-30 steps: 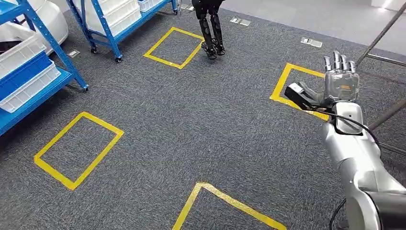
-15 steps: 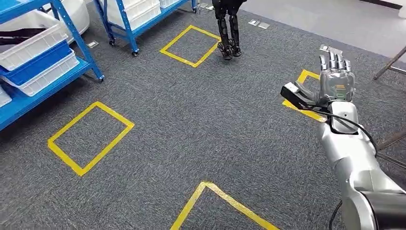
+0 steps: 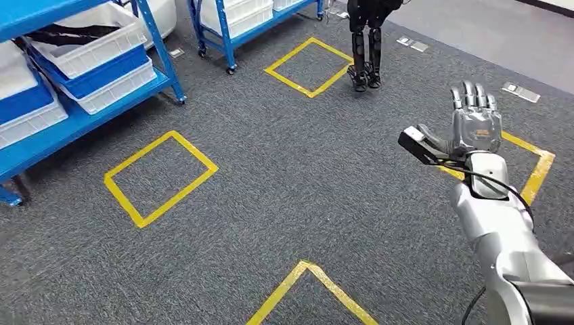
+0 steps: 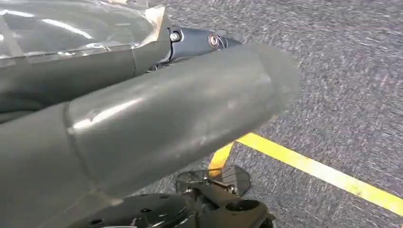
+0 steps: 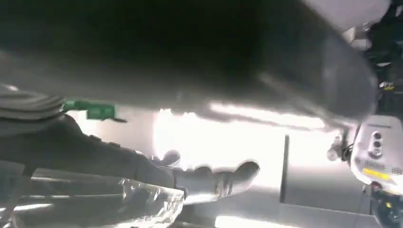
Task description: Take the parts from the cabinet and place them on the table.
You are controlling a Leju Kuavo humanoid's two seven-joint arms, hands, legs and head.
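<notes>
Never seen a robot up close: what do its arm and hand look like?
The right arm is glossy silver, in rounded segments, with a dark joint near the bottom edge. A thin black cable loops along the wrist. The right hand is grey metal with slim segmented fingers; a black block sits beside it.

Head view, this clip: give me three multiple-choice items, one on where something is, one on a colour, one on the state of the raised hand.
1. Where do the blue shelving racks stand?
A. along the upper left
B. at the lower right
C. in the middle of the carpet

2. What colour is the tape that marks rectangles on the carpet?
A. red
B. white
C. yellow

3. How is the raised right hand?
A. closed round a part
B. open, fingers apart, holding nothing
C. resting on a bin

Key: 1 A, the blue shelving racks with their white and blue bins fill the upper left. 2 C, the tape rectangle on the grey carpet is yellow. 3 B, the right hand is up with fingers spread and empty.
</notes>
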